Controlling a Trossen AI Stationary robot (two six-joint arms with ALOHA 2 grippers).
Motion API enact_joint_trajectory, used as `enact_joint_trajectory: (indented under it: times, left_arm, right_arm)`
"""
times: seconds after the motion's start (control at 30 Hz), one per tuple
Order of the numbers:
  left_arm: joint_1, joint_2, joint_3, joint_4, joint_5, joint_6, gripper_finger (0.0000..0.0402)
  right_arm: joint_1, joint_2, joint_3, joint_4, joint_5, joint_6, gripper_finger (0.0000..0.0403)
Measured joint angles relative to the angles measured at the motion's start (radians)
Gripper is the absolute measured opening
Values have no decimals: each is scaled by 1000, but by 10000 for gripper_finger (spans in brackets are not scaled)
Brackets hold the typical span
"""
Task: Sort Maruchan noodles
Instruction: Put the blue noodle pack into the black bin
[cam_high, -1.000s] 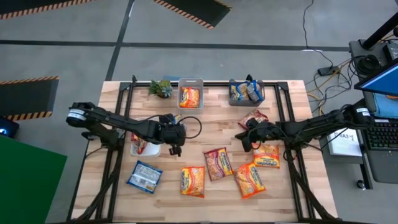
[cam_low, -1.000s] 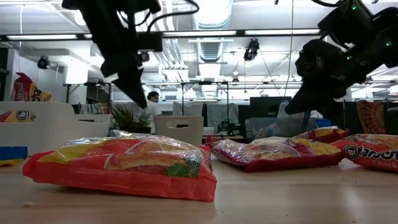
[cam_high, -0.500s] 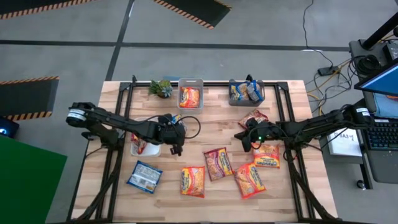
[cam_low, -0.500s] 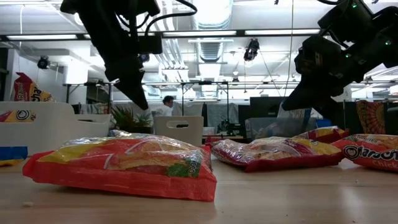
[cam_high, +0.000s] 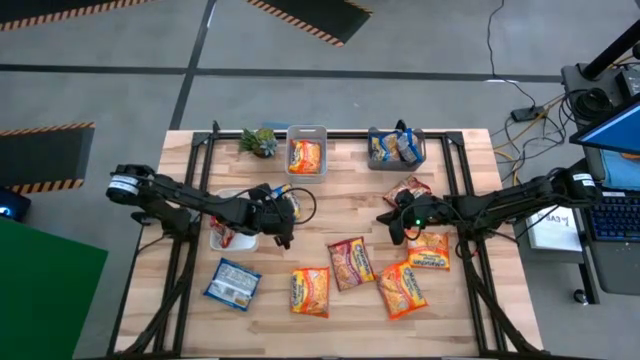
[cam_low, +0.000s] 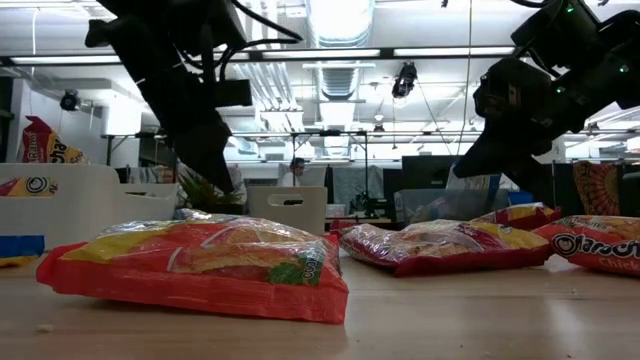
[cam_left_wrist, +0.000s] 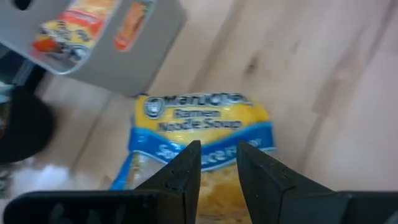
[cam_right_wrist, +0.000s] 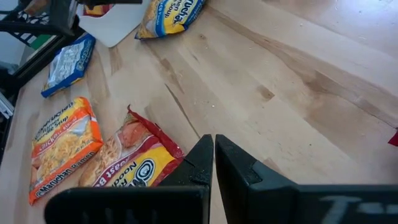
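Observation:
My left gripper (cam_high: 281, 233) (cam_left_wrist: 219, 163) hovers open, its fingers a narrow gap apart, above a blue-and-yellow noodle packet (cam_left_wrist: 200, 127) (cam_right_wrist: 169, 15). That packet lies flat on the table beside the white bin (cam_high: 232, 240); the arm partly hides it in the high view. My right gripper (cam_high: 388, 224) (cam_right_wrist: 214, 150) is shut and hangs above bare wood near a red-pink packet (cam_right_wrist: 127, 155). More packets lie flat on the table: a blue one (cam_high: 233, 283), three orange ones (cam_high: 310, 291) (cam_high: 402, 288) (cam_high: 428, 250), and red-pink ones (cam_high: 350, 262) (cam_high: 407, 190).
At the far edge stand a bin with an orange packet (cam_high: 306, 151), a bin with blue packets (cam_high: 396, 147) and a small green plant (cam_high: 259, 141). The white bin holds red-pink packets. Black frame rails (cam_high: 190, 230) run along both table sides. A person walks in the room behind.
My left gripper has come down and shifted a little. The right arm has kept still. No packet has moved.

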Motion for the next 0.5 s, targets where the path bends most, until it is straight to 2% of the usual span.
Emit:
enact_joint_trajectory:
  times: [0.2,0.5]
  left_arm:
    - [2,21,-6,40,-72,1,86]
    - [2,188,3,122,-56,5,86]
  right_arm:
    - [0,0,0,0,0,-15,9]
    - [0,0,0,0,0,-29,9]
